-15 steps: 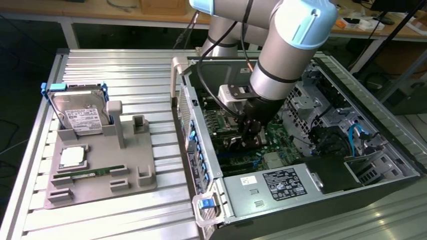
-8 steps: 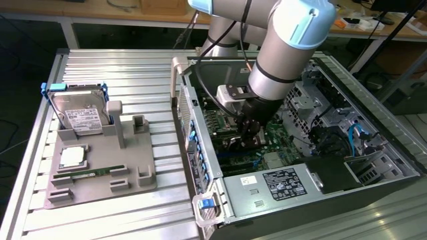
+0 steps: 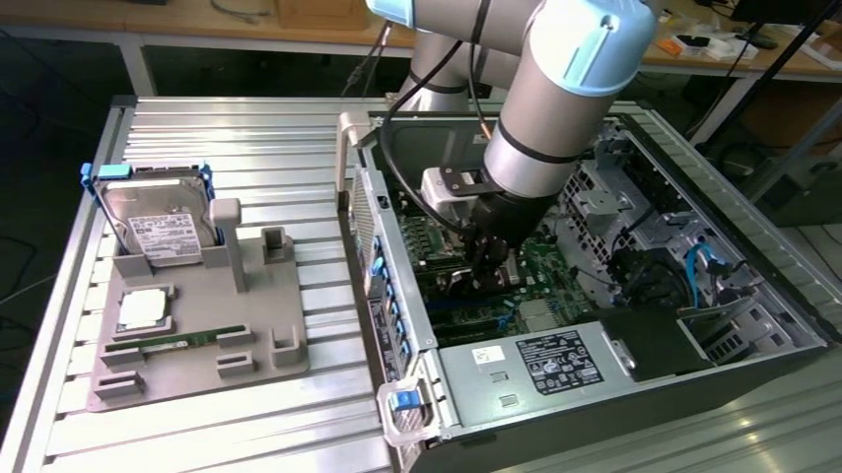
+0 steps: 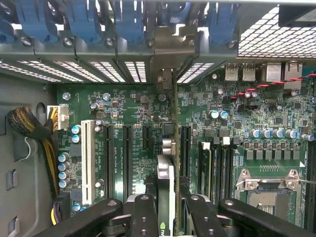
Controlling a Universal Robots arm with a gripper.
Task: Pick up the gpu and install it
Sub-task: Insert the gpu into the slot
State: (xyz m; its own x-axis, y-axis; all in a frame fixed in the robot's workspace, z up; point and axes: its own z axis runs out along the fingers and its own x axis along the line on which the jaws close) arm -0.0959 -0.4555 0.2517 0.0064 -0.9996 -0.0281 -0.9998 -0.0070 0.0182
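My gripper (image 3: 490, 258) reaches down into the open computer case (image 3: 394, 296), over the green motherboard (image 3: 526, 266). It is shut on the gpu (image 3: 463, 280), a thin dark card held upright on its edge. In the wrist view the gpu (image 4: 166, 173) runs edge-on between my two black fingers (image 4: 143, 207), with the gripper (image 4: 166, 205) clamped on its near end. Its silver end bracket (image 4: 165, 79) sits against the rear slot openings. The card stands among the black expansion slots (image 4: 126, 153). I cannot tell whether it sits fully in a slot.
A grey fixture tray (image 3: 197, 365) on the metal table holds a silver hard drive (image 3: 158, 232), a processor chip (image 3: 142, 308) and a narrow memory stick (image 3: 172, 342). Inside the case are blue slot latches (image 4: 81, 22), a white slot (image 4: 88, 158), a processor socket (image 4: 269, 190) and a power supply (image 3: 553, 360).
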